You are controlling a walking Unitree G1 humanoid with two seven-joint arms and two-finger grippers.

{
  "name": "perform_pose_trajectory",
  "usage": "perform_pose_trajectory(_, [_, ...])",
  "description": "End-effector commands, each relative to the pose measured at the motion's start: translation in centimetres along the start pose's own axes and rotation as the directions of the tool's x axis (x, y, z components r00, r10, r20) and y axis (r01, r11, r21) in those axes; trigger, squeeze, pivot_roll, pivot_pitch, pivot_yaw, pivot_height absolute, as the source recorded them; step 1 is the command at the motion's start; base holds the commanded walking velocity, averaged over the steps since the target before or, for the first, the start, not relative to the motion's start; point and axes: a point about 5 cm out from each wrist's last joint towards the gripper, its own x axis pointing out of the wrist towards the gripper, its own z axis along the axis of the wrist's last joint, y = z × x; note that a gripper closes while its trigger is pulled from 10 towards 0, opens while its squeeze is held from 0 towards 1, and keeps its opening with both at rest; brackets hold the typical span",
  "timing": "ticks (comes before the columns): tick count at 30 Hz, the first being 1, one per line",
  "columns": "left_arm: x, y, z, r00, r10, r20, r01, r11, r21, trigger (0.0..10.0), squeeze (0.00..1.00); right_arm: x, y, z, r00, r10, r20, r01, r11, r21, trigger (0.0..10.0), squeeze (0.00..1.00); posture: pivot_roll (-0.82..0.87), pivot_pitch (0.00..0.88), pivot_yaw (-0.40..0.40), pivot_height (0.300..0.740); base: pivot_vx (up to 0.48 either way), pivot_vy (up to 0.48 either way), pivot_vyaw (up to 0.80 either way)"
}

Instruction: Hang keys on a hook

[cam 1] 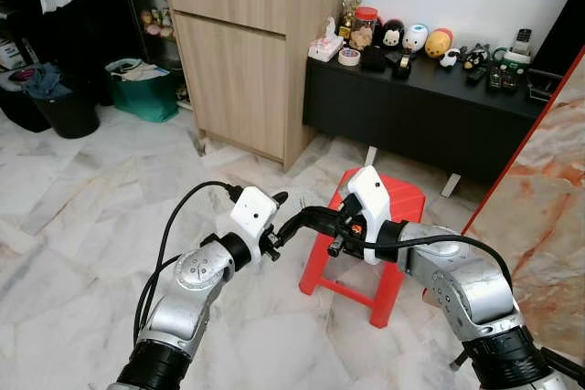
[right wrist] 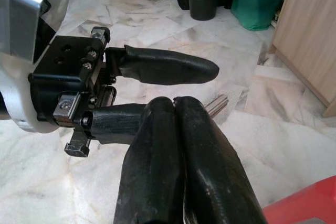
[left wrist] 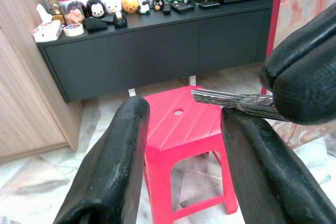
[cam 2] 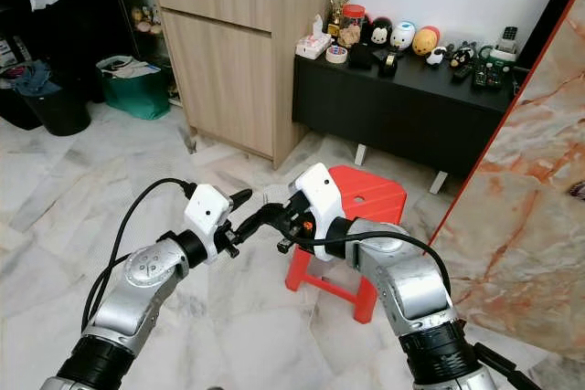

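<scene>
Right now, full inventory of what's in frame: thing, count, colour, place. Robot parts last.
keys: one bunch, silver, pinched in the right gripper, tips between the left gripper's fingers
stool: one, red plastic, on the floor behind the grippers
cabinet: one, light wood, left of the low unit
low unit: one, black, against the white wall
plush toys: several, mixed colours, on the low unit
tape roll: one, white, on the low unit
bag: one, green, left of the cabinet
bin: one, black, far left
floor: white marble tiles
left gripper: open, facing the right gripper
right gripper: shut on the keys
</scene>
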Motion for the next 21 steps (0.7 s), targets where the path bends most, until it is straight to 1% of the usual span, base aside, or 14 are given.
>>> perform_pose_trajectory(1, [0.1, 0.0, 0.2, 1.000, -0.010, 0.004, 0.010, 1.000, 0.016, 10.0, 0.00, -0.2, 0.0, 0.6, 1.000, -0.005, 0.010, 0.005, 1.000, -0.025, 10.0, 0.00, 0.03, 0.000, -0.072, 0.709, 0.000, 0.000, 0.00])
perform_pose_trajectory(6, [-0.3, -0.2, -0.1, 1.000, -0.029, -0.013, 0.029, 0.999, 0.020, 10.0, 0.00, -0.3, -0.5, 0.7, 1.000, -0.026, 0.008, 0.026, 0.999, -0.034, 10.0, 0.00, 0.03, 0.000, -0.073, 0.709, 0.000, 0.000, 0.00])
perform_pose_trajectory(15, [-0.9, -0.3, -0.4, 0.998, -0.058, -0.032, 0.059, 0.997, 0.047, 10.0, 0.00, -0.7, -2.0, 0.6, 0.996, -0.093, -0.009, 0.093, 0.994, -0.057, 10.0, 0.00, 0.04, 0.000, -0.072, 0.709, 0.000, 0.000, 0.00])
perform_pose_trajectory(21, [-1.1, -0.6, -0.4, 0.996, -0.086, -0.036, 0.087, 0.995, 0.039, 10.0, 0.00, -0.8, -2.7, 0.6, 0.991, -0.133, -0.012, 0.132, 0.990, -0.053, 10.0, 0.00, 0.04, 0.000, -0.072, 0.709, 0.000, 0.000, 0.00])
